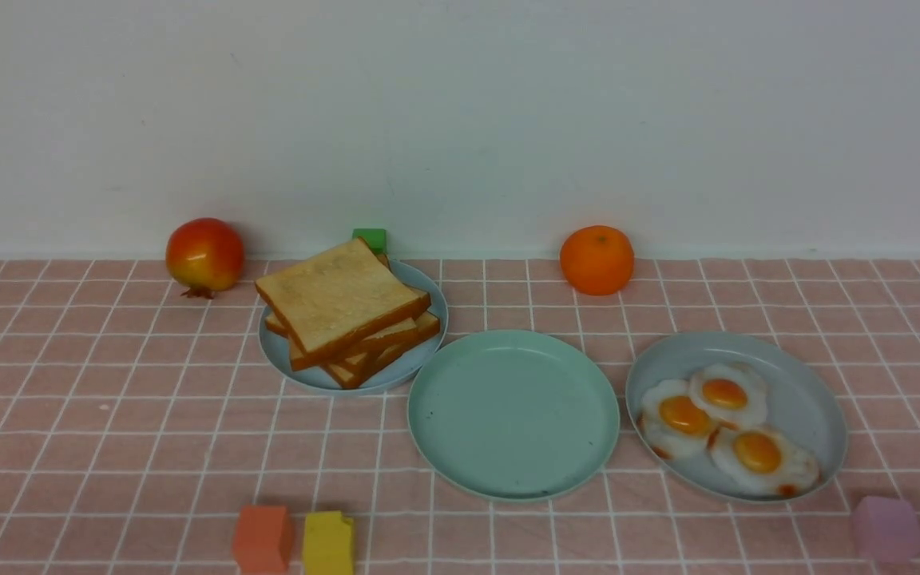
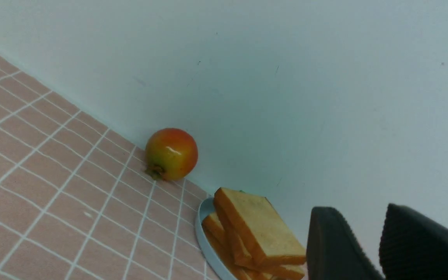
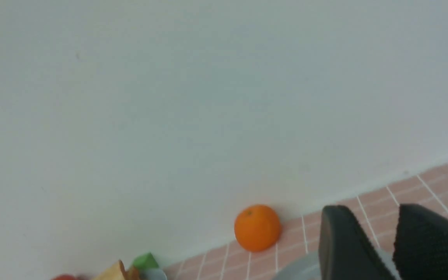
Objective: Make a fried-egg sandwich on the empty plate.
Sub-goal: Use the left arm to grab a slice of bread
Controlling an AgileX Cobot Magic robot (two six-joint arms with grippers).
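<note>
- front view: the empty plate (image 1: 513, 415) sits mid-worktop, nearer the front edge than the toast plate and bare, so the fried-egg sandwich is not yet begun.
- the toast stack (image 1: 338, 299) lies on a round blue-grey plate (image 1: 420, 361) toward the worktop's left, its rim almost meeting the empty plate. three fried eggs (image 1: 755, 455) lie on an oval plate (image 1: 807, 391) toward the right. by my reading, each supply sits on the side of the arm meant to fetch it.
- a red-yellow fruit (image 1: 204, 255) and an orange (image 1: 596, 259) rest by the back edge; small blocks sit by the front edge, out of the way.
- neither claw shows in this view.
- left wrist view: the left claw (image 2: 366, 225) has its jaws a little apart with nothing between them. it faces the toast stack (image 2: 259, 229), likely its first pick.
- right wrist view: the right claw (image 3: 375, 221) is likewise part open and empty, short of the oval plate with the orange (image 3: 258, 227) beyond.
</note>
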